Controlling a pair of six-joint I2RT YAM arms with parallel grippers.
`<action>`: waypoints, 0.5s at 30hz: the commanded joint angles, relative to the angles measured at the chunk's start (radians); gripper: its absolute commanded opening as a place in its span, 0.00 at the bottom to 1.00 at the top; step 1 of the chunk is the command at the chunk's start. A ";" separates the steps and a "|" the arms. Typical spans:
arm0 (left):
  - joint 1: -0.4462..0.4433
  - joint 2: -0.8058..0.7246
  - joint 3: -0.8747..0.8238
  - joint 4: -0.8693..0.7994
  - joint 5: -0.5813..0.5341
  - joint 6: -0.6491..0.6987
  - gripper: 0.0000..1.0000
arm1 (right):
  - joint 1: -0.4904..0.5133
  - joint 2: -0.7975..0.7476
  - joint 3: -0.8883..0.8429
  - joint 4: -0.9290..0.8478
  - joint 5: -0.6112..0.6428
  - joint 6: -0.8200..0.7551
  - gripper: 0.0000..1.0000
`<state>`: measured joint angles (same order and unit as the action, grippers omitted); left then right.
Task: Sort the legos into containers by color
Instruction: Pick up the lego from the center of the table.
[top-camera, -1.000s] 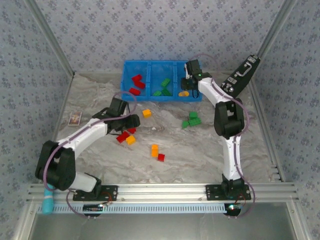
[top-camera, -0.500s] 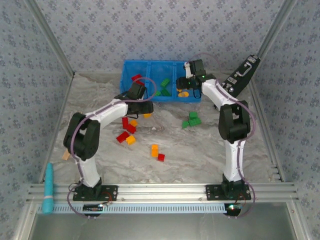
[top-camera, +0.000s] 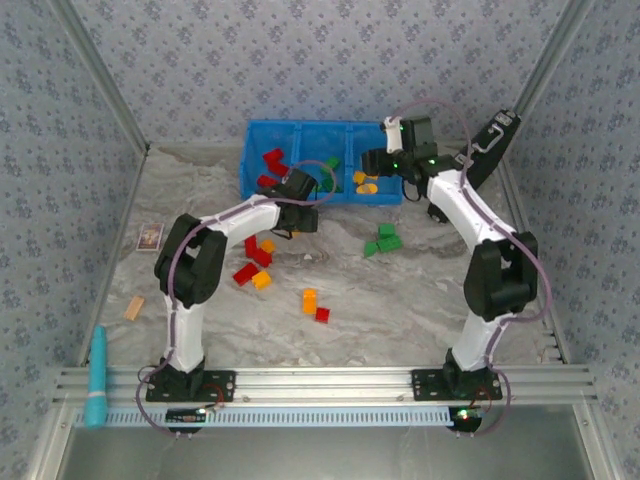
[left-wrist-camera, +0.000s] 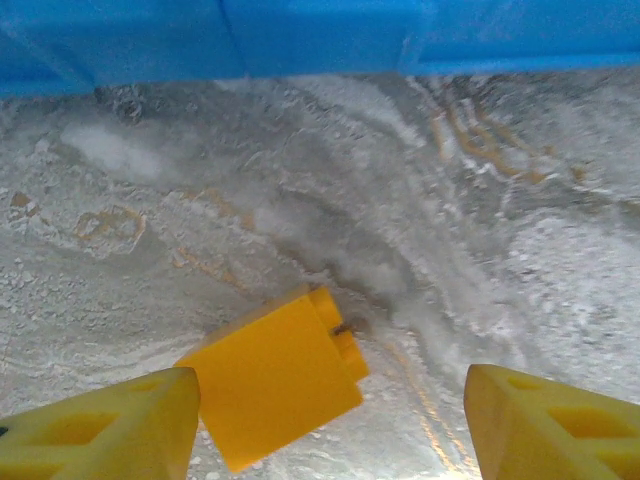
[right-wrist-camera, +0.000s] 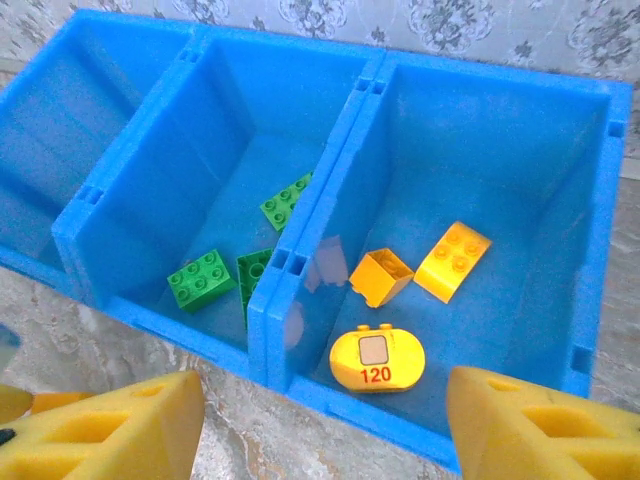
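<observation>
Jaw spacing on the left gripper (left-wrist-camera: 335, 412) is wide, and nothing is held. A yellow brick (left-wrist-camera: 275, 385) is seen lying askew on the table (left-wrist-camera: 480, 230) between the fingers, close against the finger (left-wrist-camera: 100, 428) at picture left and well apart from the other; whether brick and finger touch cannot be told. The bin (left-wrist-camera: 300, 35) wall is seen beyond the brick. The right gripper (right-wrist-camera: 325, 425) is likewise spread wide and empty, and is held over the near wall of the bin, about at the divider between the middle and right compartments. Three green bricks (right-wrist-camera: 202, 278) are seen in the middle compartment; two yellow bricks (right-wrist-camera: 452, 260) and a rounded yellow piece (right-wrist-camera: 377, 360) marked 120 lie in the right one. In the top view, red bricks (top-camera: 272, 160) lie in the left compartment, while loose green bricks (top-camera: 383, 240), loose red bricks (top-camera: 245, 272) and several orange bricks (top-camera: 310, 298) lie on the table.
</observation>
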<state>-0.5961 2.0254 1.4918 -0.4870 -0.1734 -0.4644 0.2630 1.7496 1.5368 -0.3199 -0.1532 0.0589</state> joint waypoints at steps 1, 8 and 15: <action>-0.002 0.023 0.037 -0.054 -0.059 -0.008 0.71 | -0.013 -0.105 -0.115 0.065 0.013 0.002 0.67; -0.005 0.068 0.046 -0.048 -0.077 -0.019 0.72 | -0.033 -0.236 -0.278 0.118 0.032 0.033 0.67; -0.005 0.110 0.073 -0.047 -0.078 -0.031 0.70 | -0.047 -0.266 -0.311 0.089 0.035 0.029 0.67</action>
<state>-0.5968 2.1170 1.5246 -0.5076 -0.2272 -0.4831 0.2234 1.5158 1.2381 -0.2298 -0.1345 0.0818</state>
